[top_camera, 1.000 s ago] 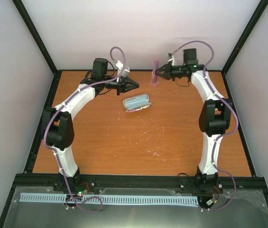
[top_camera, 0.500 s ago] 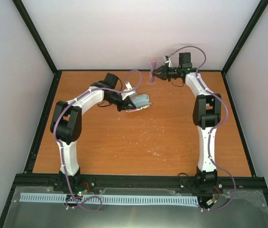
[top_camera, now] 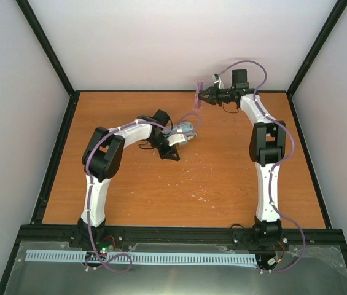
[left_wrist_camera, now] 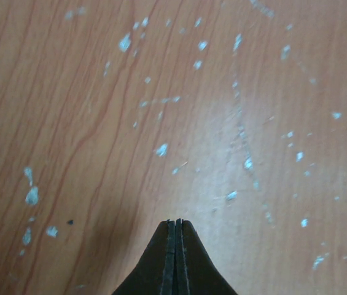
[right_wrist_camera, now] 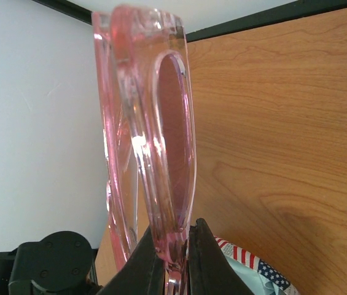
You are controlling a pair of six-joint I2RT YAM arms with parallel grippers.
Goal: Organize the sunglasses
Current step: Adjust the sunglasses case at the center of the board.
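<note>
Pink translucent sunglasses [top_camera: 199, 93] are held in the air at the back of the table by my right gripper [top_camera: 202, 94], which is shut on their frame [right_wrist_camera: 155, 153]. A light-blue glasses case [top_camera: 184, 130] with a flag-pattern edge lies open on the wooden table below; its corner shows in the right wrist view [right_wrist_camera: 253, 270]. My left gripper [top_camera: 172, 153] is shut and empty, pointing down at bare wood [left_wrist_camera: 175, 222] just in front of the case. The left wrist partly covers the case from above.
The wooden table [top_camera: 222, 178] has white scuff marks [left_wrist_camera: 161, 149]. Black frame posts and white walls close in the back and sides. The left arm's elbow [top_camera: 102, 157] stands over the left middle of the table.
My left arm moved down to the near side of the case, jaws now shut. The case stayed where it was. The right gripper stays put with the sunglasses.
</note>
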